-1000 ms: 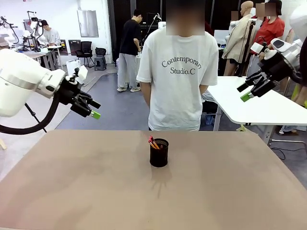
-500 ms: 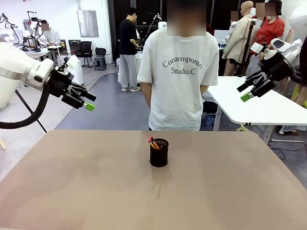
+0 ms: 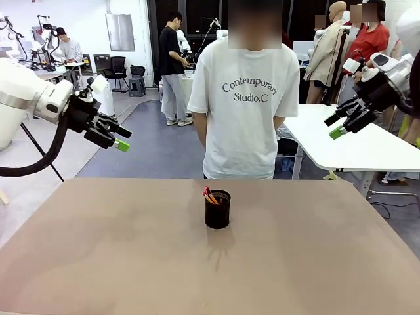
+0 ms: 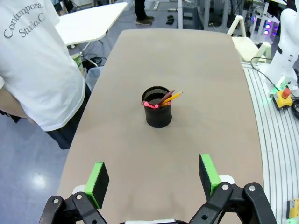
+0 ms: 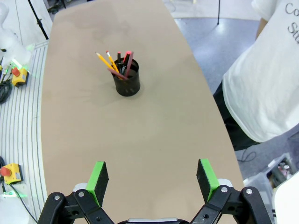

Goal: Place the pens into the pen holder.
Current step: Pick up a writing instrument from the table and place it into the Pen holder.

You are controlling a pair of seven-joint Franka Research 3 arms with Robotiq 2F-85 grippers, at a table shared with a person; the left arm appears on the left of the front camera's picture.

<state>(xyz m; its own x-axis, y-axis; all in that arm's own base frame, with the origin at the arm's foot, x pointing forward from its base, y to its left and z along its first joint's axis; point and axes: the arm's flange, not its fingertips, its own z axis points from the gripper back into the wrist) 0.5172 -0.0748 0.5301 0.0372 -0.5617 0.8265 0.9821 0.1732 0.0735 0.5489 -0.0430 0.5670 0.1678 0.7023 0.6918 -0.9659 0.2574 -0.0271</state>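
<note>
The black mesh pen holder (image 3: 217,209) stands upright near the middle of the brown table (image 3: 131,262). The pens (image 3: 209,195) stick out of its rim, leaning left. From the left wrist, the pen holder (image 4: 157,106) holds the pens (image 4: 166,98): a yellow one, a reddish-brown one and a pinkish-red one. From the right wrist, the same pen holder (image 5: 127,79) and pens (image 5: 116,65) appear. My left gripper (image 3: 118,140) hangs open, high above the table's far left edge. My right gripper (image 3: 341,126) hangs open, high at the far right. Both (image 4: 154,179) (image 5: 153,179) hold nothing.
A person in a white T-shirt (image 3: 247,98) stands at the table's far edge, right behind the holder. A white table (image 3: 341,141) stands at the back right. Other people stand farther off in the room.
My left arm has drawn back up and to the left, then stopped. The right arm, the holder and the pens have stayed still.
</note>
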